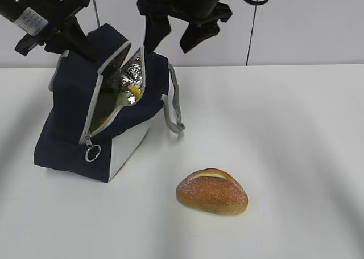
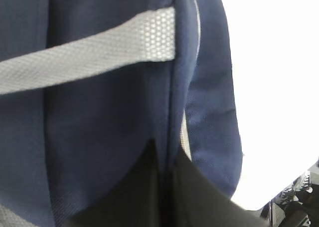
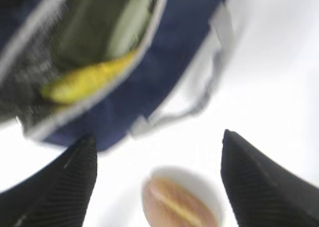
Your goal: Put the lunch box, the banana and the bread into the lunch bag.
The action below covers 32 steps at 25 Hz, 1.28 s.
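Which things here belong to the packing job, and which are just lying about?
Part of the job:
- lunch bag, open, tilted
- banana, inside the bag
- lunch box, green lid showing inside the bag
- bread, on the table, outside the bag

Lying about:
- nothing else shows on the table

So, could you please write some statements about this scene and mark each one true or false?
1. The bread lies on the table, outside the lunch bag. True.
2. The lunch bag is zipped shut. False: it gapes open, showing its foil lining.
3. The banana is inside the bag. True.
4. The right gripper holds the bread. False: its jaws stand open and empty above it.
5. The left gripper is shut on the bag's upper edge. True.
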### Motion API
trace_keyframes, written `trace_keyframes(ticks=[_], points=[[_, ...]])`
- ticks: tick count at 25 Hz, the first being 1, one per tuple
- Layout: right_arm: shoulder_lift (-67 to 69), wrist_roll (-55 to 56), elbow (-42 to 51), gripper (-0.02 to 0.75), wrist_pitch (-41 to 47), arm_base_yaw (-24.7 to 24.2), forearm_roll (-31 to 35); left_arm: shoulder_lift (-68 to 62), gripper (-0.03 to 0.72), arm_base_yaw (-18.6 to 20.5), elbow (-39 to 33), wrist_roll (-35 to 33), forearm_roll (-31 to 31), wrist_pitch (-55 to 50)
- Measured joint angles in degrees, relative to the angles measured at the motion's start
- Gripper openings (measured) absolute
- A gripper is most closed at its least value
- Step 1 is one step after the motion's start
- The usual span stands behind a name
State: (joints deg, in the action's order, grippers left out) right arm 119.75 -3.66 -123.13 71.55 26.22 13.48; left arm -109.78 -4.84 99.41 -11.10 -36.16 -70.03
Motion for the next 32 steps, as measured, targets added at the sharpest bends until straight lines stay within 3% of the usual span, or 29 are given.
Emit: trace_keyframes(ticks=[9,15,20,32], points=[[-18.5,-12.3,33.1,0.568,0.0,0.0,-4.1,0.0,-0.003,0.0,0.0,0.0,0.0,0.0],[-21.7,-21.4,46.5,0.568,-1.4,0.0,-1.3,0.0,-0.003,0.0,0.0,0.0,0.0,0.0],[-21.6,-32.2,52.0,0.570,-9.7,0.0,3.4,0.0,-0.003,0.0,0.0,0.0,0.0,0.0],[-10.6,-43.4,52.4,0.628,-19.7,0.0,4.5,0.0,-0.003,0.0,0.0,-0.2,0.0,0.0]])
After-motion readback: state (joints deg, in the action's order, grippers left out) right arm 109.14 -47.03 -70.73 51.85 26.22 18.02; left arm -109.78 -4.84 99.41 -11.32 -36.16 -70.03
